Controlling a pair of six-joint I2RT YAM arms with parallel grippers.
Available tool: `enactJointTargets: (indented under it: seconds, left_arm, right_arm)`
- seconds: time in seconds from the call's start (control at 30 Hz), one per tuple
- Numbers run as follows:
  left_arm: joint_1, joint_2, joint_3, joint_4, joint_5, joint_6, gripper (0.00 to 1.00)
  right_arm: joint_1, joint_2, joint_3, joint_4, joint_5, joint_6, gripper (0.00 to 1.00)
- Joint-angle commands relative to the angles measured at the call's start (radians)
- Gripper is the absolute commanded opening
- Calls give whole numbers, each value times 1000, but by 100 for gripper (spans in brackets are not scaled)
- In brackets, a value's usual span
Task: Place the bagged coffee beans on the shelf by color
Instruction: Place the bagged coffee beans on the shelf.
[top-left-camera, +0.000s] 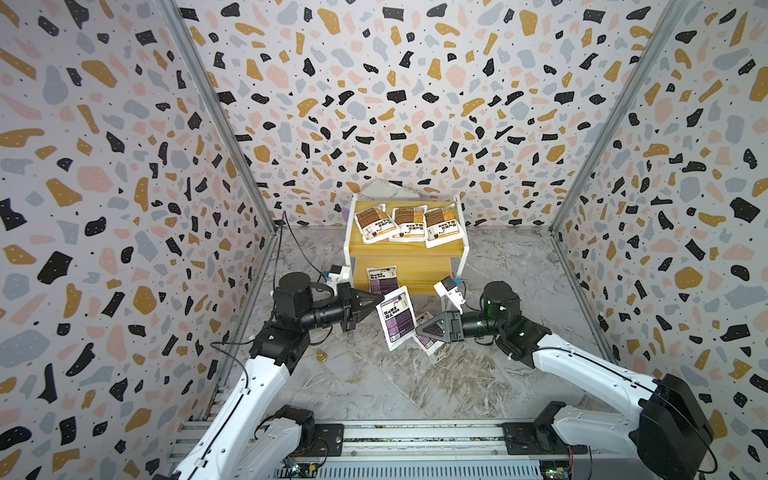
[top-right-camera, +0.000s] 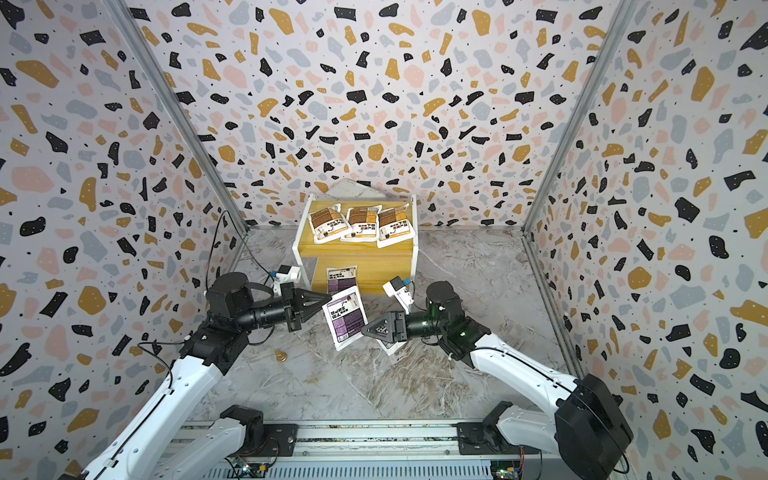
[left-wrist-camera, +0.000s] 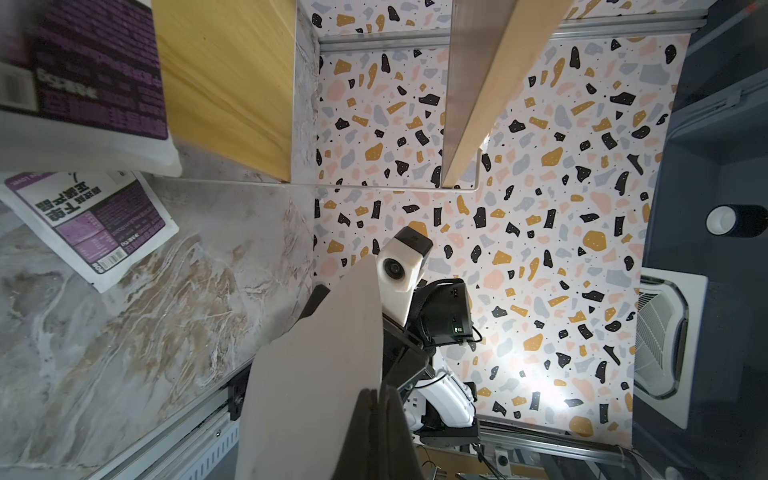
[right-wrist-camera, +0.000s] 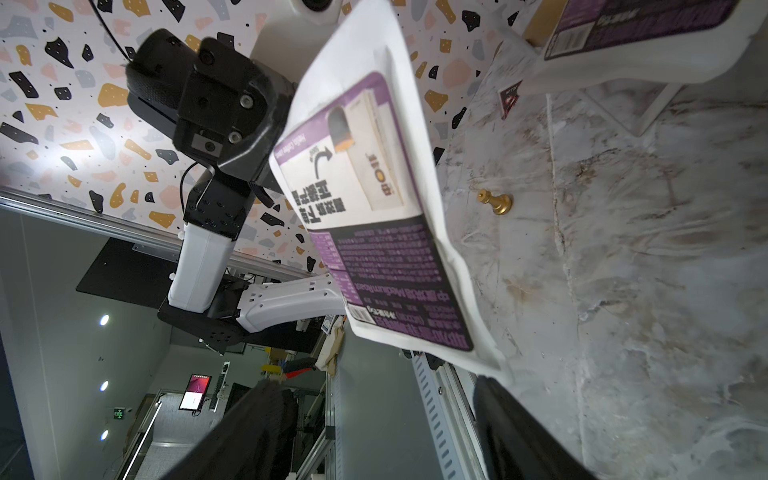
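Note:
The shelf (top-left-camera: 407, 257) stands at the back, with three brown-panel bagged coffee beans (top-left-camera: 409, 222) on its top board. One purple pouch (top-left-camera: 381, 279) lies on the lower board. My left gripper (top-left-camera: 382, 298) is shut on the upper corner of a second purple pouch (top-left-camera: 397, 318), which hangs tilted above the table. In the left wrist view its plain back (left-wrist-camera: 324, 353) runs into the shut left gripper (left-wrist-camera: 380, 395). My right gripper (right-wrist-camera: 386, 415) is open, and the hanging pouch (right-wrist-camera: 374, 208) has its low corner close to one finger (right-wrist-camera: 523, 432). A third purple pouch (top-left-camera: 424, 338) lies on the table, partly hidden under my right gripper (top-left-camera: 417, 330).
A small gold pawn-shaped piece (top-left-camera: 321, 355) stands on the marble table, near the left arm. Patterned walls close in the left, right and back sides. A metal rail (top-left-camera: 415, 436) runs along the front edge.

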Motion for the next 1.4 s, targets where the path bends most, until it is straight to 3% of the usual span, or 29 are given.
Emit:
enactJointTargets:
  seconds: [0.0, 0.3, 0.93, 1.37]
  left_arm:
    - [-3, -20, 36, 76, 11, -48, 0]
    - [-3, -24, 9, 176, 4, -138, 0]
    - [-3, -19, 35, 234, 13, -208, 0]
    - [-3, 9, -9, 303, 17, -225, 0]
  right_arm:
    - [-2, 20, 10, 103, -20, 39, 78]
    - [-2, 66, 5, 218, -16, 111, 73]
    - [-2, 102, 16, 175, 51, 76, 73]
    - [-2, 129, -22, 550, 64, 321, 65]
